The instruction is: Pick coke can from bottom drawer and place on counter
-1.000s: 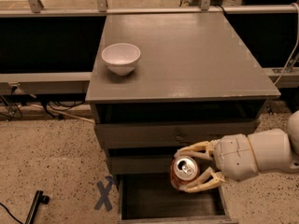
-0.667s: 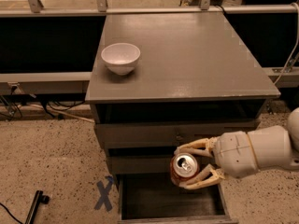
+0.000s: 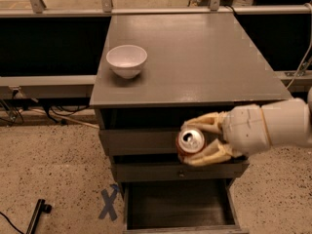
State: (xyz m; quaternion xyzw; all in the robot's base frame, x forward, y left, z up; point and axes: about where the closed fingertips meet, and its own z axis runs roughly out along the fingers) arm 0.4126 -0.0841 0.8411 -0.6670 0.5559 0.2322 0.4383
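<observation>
Beige two-finger gripper (image 3: 195, 143) is clamped on the small red silver-topped soda can (image 3: 190, 139) — at 12 o'clock from the open dark-grey bottom drawer (image 3: 175, 206).

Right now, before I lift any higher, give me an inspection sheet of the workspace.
Surface: counter is grey and flat and holds one bowl.
Job's things: coke can is held in front of the upper drawer fronts, silver top facing the camera; bottom drawer is pulled open below it, nothing seen inside.
Clutter: white bowl sits on the counter's left part.
Grippers: pincer is shut on the coke can, reaching in from the right, just above counter level.
Cables: dark cables lie on the floor at left; one cable hangs at the right edge.
Surroundings: speckled floor with a blue X mark beside the drawer.
</observation>
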